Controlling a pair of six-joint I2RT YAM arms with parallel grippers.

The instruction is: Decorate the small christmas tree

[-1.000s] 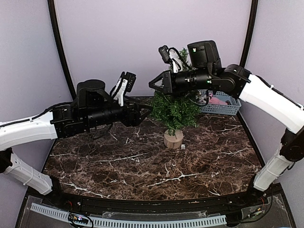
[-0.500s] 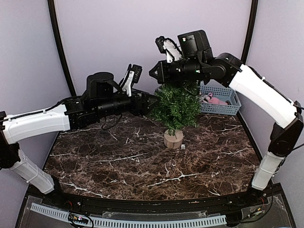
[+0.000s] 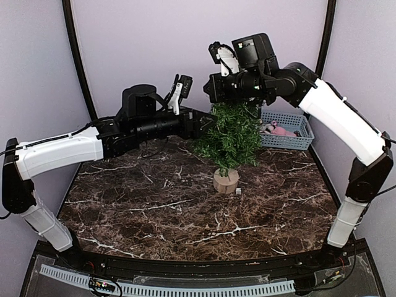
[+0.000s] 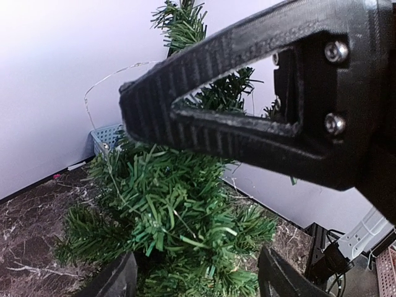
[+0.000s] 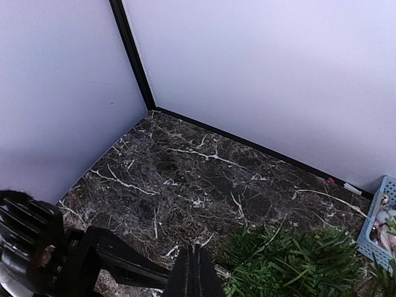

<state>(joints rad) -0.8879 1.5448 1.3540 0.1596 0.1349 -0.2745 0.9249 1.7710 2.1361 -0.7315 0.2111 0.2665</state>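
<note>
On the dark marble table, lilac walls around, the small christmas tree stands centre-back, its top hidden behind the right gripper, closed on nothing discernible; the left gripper gapes empty beside its branches.

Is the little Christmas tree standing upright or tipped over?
Upright: the tree stands straight, its round wooden base flat on the table.

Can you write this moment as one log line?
left jaws: open, beside tree | right jaws: shut, above tree | thin wire: looped over tree
</note>
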